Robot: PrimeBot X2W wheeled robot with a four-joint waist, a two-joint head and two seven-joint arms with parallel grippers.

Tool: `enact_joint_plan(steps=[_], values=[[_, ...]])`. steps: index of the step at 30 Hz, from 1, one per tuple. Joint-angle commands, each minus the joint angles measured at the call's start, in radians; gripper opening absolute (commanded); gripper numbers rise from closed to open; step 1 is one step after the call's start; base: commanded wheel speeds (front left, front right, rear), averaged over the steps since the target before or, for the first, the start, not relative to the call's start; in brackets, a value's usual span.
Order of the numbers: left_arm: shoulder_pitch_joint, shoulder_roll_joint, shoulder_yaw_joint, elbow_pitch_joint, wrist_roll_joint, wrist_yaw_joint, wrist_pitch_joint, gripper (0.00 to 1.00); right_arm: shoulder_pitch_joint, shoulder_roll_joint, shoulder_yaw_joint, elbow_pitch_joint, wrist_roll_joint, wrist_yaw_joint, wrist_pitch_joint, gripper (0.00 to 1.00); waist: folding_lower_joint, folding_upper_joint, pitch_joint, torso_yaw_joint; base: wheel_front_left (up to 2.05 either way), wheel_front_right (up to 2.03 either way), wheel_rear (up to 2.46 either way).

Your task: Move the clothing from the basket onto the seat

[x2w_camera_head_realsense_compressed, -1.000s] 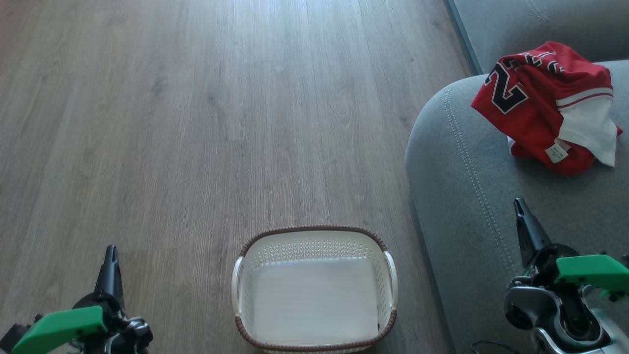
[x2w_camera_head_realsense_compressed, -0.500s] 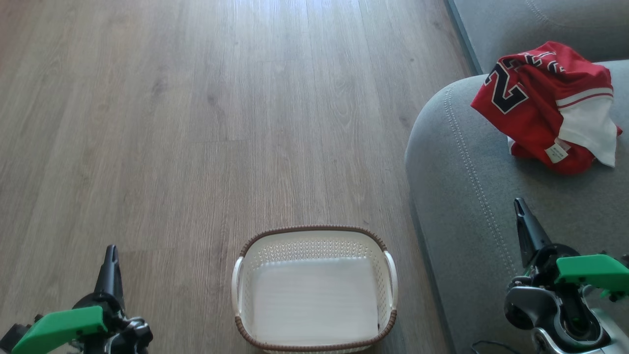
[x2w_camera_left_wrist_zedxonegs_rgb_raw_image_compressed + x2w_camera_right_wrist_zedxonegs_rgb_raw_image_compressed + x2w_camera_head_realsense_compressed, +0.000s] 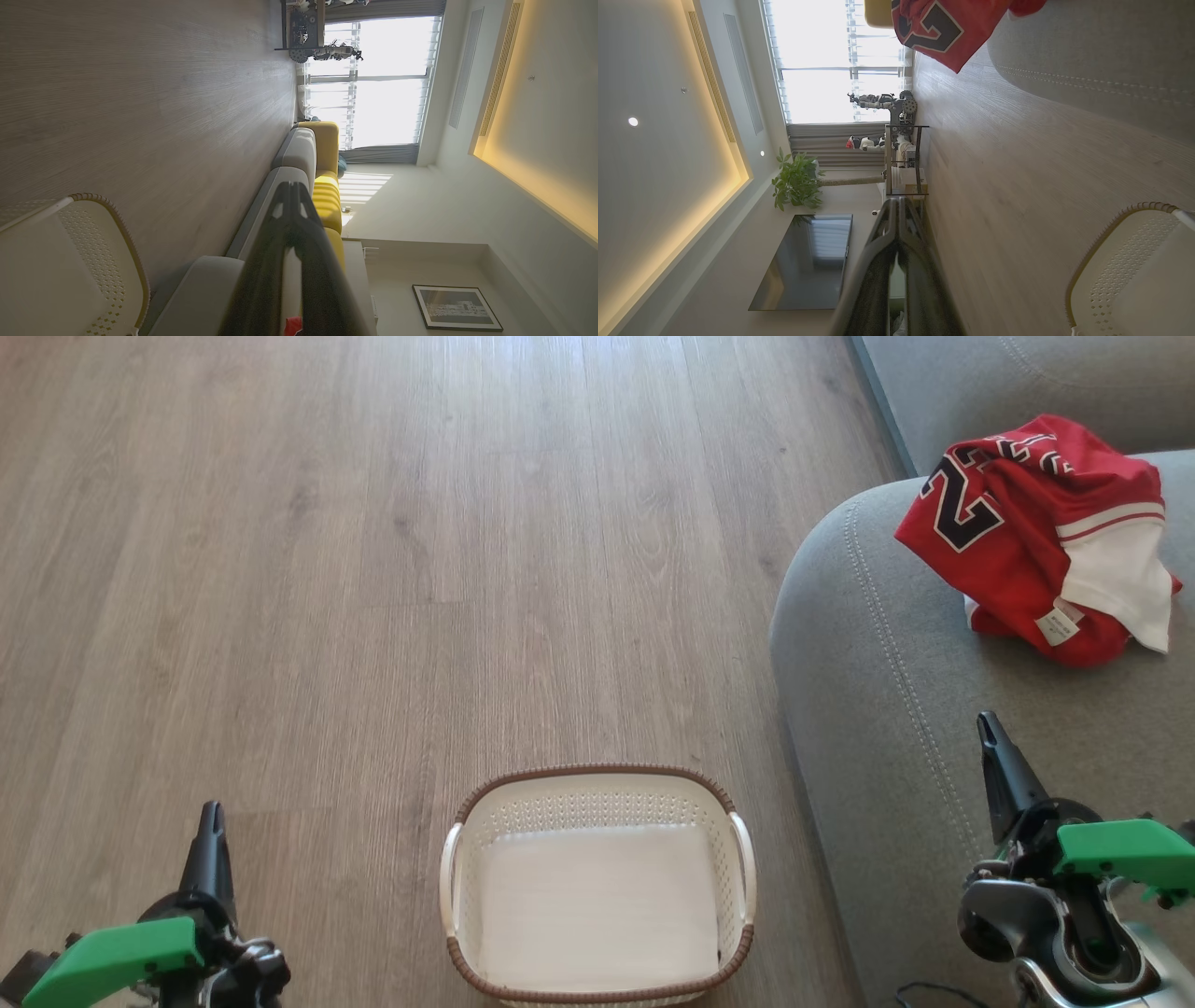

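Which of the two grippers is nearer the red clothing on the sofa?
The right gripper, on the sofa side of the basket; the left gripper sits beyond the basket, over floor.

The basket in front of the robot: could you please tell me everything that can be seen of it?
The basket is small, white and rounded-rectangular, apparently plastic, with perforated walls, a plain flat bottom and a brown woven-look rim. A white handle sits on each short side. It stands upright and empty on the wood-look floor, with a strip of floor between it and the grey sofa. Nothing else touches it.
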Motion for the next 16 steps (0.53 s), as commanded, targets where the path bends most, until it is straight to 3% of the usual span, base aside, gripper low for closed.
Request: enact_joint_plan(steps=[1, 16], values=[[-0.038, 0.010, 0.034, -0.036, 0.001, -0.008, 0.005, 0.00, -0.042, -0.030, 0.013, -0.036, 0.008, 0.008, -0.007, 0.00, 0.0000, 0.0000, 0.000, 0.000, 0.00, 0.00, 0.00], [-0.038, 0.010, 0.035, -0.036, 0.001, -0.008, 0.006, 0.00, -0.043, -0.030, 0.013, -0.037, 0.008, 0.008, -0.008, 0.00, 0.0000, 0.0000, 0.000, 0.000, 0.00, 0.00, 0.00]])
